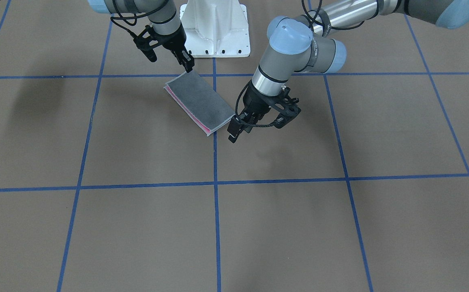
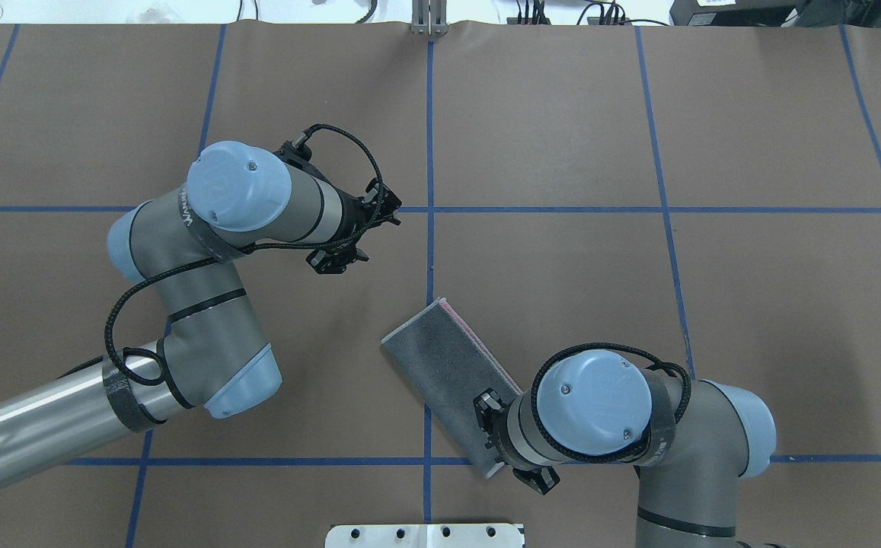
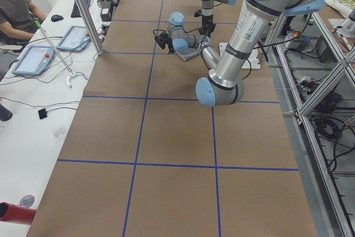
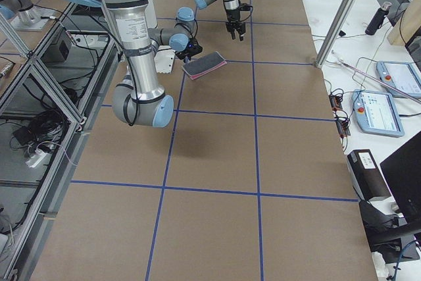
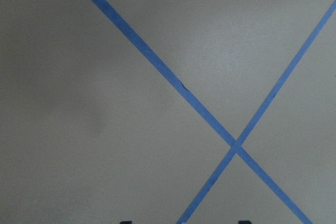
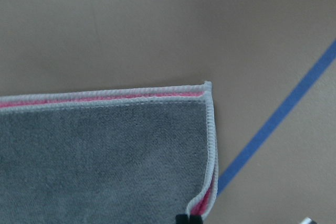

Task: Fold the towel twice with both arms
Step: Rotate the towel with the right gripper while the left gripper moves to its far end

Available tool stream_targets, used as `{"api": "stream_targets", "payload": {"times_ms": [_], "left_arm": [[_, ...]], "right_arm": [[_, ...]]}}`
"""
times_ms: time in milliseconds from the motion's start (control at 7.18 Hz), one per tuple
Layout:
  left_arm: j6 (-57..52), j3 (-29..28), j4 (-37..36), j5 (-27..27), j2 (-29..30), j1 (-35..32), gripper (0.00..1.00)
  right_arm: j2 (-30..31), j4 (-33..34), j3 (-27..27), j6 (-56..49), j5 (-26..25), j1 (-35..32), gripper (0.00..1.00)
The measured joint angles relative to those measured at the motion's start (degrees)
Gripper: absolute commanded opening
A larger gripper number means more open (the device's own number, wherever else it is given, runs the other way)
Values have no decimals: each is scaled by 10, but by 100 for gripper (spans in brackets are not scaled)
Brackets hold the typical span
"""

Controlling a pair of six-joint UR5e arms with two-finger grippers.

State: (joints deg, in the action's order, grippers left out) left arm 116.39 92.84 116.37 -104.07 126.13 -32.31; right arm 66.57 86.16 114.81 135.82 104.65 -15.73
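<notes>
The towel [image 1: 200, 101] lies on the table folded into a long strip, dark grey face up, with pink showing between the layers along one long edge [image 2: 448, 373]. My right gripper [image 1: 186, 65] is at the towel's corner nearest the robot. In the right wrist view that corner [image 6: 207, 129] fills the lower left of the frame, with the two fingertips apart at the bottom edge, one dark fingertip [image 6: 181, 219] at the towel's hem. My left gripper [image 2: 337, 260] hangs above bare table, away from the towel, open. The left wrist view shows only tape lines.
The white pedestal base [image 1: 216, 32] stands just behind the towel. Blue tape lines [image 2: 430, 228] divide the brown table into squares. A side desk holds tablets [image 3: 36, 59], and a seated person [image 3: 14, 4] is beside it. Metal frame posts [image 4: 342, 18] stand at the table's edge.
</notes>
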Motion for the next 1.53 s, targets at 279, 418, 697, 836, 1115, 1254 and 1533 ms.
{"api": "stream_targets", "payload": {"times_ms": [279,418,697,836,1115,1254,1533], "left_arm": [[1,10,-18,4,-4,33,65],[0,11,-27,5,-5,48,60],[0,12,-35,6,-11,77,55],[-1,11,-36,10,-22,88,55],[-3,7,-37,18,-29,99,52],[-4,1,-37,18,-29,102,40],[-6,-4,-37,19,-27,104,0]], "right_arm": [[-5,-5,1,-49,-2,-64,100],[-7,-8,-8,-82,-5,-98,100],[-15,-33,-44,-122,-7,-144,100],[-17,-49,-58,-128,-8,-153,100],[-18,-59,-65,-130,-8,-161,100],[-19,-59,-66,-131,-7,-166,100],[-19,-60,-67,-131,-6,-173,100]]}}
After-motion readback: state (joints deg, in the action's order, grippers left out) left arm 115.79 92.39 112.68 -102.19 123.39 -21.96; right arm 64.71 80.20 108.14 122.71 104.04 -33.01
